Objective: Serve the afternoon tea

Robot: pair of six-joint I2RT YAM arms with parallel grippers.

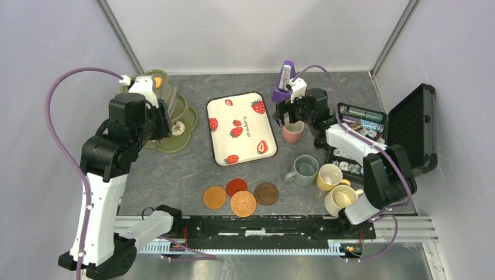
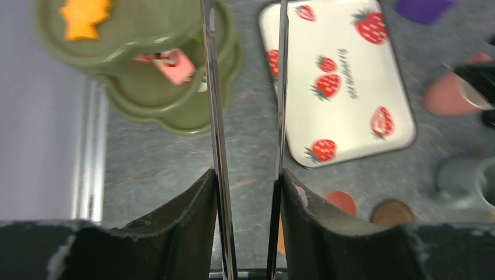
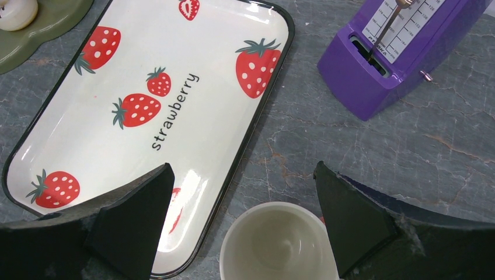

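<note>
Right gripper (image 3: 242, 168): jaws spread full wide, gripping nothing. Pink mug (image 3: 279, 245) stands upright in the gap between them, just off the strawberry tray (image 3: 87, 111) corner, purple metronome (image 3: 403, 46) beyond. Left gripper (image 2: 248, 172): half-closed, pinching metal tongs (image 2: 215, 116), whose blades reach beside the olive-green tiered stand (image 2: 175, 111), which holds an orange star pastry (image 2: 84, 14) and a pink one (image 2: 175, 61).

Bare grey worktop (image 1: 192, 169) lies open between the white strawberry-printed rectangular tray (image 3: 233, 116) and the olive-green tiered scalloped stand (image 2: 175, 116), where the metal tongs (image 2: 217, 116) clamped in the left claw (image 2: 248, 175) point. The right claw (image 3: 242, 169) hangs spread wide over the pink ceramic mug (image 1: 293, 134), with the purple plastic metronome (image 3: 397, 52) close behind.
</note>
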